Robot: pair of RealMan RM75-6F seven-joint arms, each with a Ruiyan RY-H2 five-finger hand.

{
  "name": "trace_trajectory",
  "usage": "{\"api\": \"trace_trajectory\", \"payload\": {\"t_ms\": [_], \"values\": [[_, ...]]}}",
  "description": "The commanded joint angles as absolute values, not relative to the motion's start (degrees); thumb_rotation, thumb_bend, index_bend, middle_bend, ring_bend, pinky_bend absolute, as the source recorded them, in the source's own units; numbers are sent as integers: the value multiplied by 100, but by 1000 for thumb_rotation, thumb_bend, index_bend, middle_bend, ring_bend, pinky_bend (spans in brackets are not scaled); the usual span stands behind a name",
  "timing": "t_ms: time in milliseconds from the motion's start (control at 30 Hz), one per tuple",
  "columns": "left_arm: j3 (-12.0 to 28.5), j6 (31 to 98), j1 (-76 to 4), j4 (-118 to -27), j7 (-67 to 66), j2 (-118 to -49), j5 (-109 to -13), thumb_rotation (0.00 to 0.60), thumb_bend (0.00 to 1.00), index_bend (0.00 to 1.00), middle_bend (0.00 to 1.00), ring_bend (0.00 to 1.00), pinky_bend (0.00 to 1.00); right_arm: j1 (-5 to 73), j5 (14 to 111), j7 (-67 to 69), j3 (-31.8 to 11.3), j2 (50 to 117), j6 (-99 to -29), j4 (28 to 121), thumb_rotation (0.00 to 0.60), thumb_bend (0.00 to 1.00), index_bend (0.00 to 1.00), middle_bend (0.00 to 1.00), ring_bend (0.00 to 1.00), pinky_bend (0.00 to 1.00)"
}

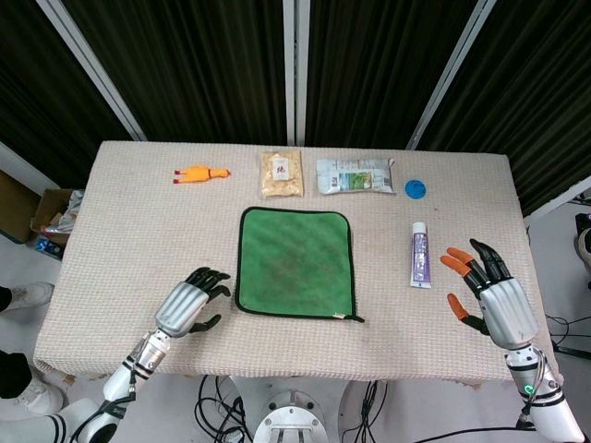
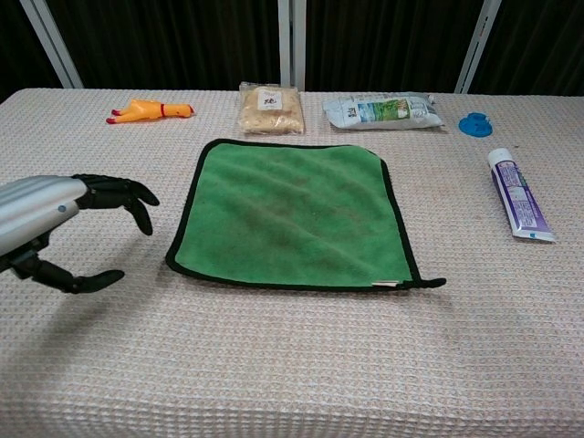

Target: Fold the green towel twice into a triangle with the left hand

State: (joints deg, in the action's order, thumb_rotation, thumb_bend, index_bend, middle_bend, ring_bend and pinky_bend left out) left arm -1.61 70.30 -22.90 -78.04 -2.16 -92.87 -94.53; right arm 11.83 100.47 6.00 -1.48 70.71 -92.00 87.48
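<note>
A: So, where does it stand?

B: Approach step, by my reading. Green towel [image 1: 295, 263] lies flat, unfolded, full square, black edging visible all round. No fold made.

A: Left hand [image 1: 191, 305]?

B: Low over the table [image 1: 129, 212], just beside the towel's near-left corner, not touching it. Fingers apart, thumb below them, nothing between. Chest view agrees: left hand [image 2: 55, 224] released, fingertips pointing toward the towel [image 2: 292, 212] edge with a strip of bare table between.

A: Right hand [image 1: 485, 297]?

B: Far side of the towel from the left hand, near the table's edge. Fingers spread, orange-tipped, holding nothing. Out of frame in the chest view.

A: Next move?

B: Judgement only: reach across that strip, pinch the corner nearest the fingertips, then carry it diagonally to the far corner opposite for the first triangle. Cloth is thin and lies flat, so getting a finger under the hem may need a press and scrape.

A: Anything close by?

B: Toothpaste tube [image 1: 420, 255] beyond the towel toward the right hand; snack packet [image 1: 282, 173] past the far edge. Both well apart from the left hand.
</note>
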Motion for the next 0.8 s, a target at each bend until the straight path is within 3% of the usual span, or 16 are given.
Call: {"api": "trace_trajectory", "payload": {"t_ms": [33,300,600,800], "values": [[-98,6891,-2410,-7731,-357,-9481,-9416,600,284,380,195,174,147,1180,10050,608,-154,7077,-9209,8741,600,308,236,178,0,119],[44,6697,-2602,-7372,-756,-9960,-9271,600,284,409,195,174,147,1137,10028,639,-150,7082,-9238,8719,600,308,236,174,0,119],[44,6690,-2737,-6868,-329,-10303,-9271,600,285,482,195,174,147,1098,9981,670,-154,7090,-9239,8701,600,308,236,171,0,119],[-30,6795,-2784,-6633,472,-10422,-9350,600,406,619,234,183,147,1083,9960,685,-167,7102,-9245,8691,600,308,236,171,0,115]]}}
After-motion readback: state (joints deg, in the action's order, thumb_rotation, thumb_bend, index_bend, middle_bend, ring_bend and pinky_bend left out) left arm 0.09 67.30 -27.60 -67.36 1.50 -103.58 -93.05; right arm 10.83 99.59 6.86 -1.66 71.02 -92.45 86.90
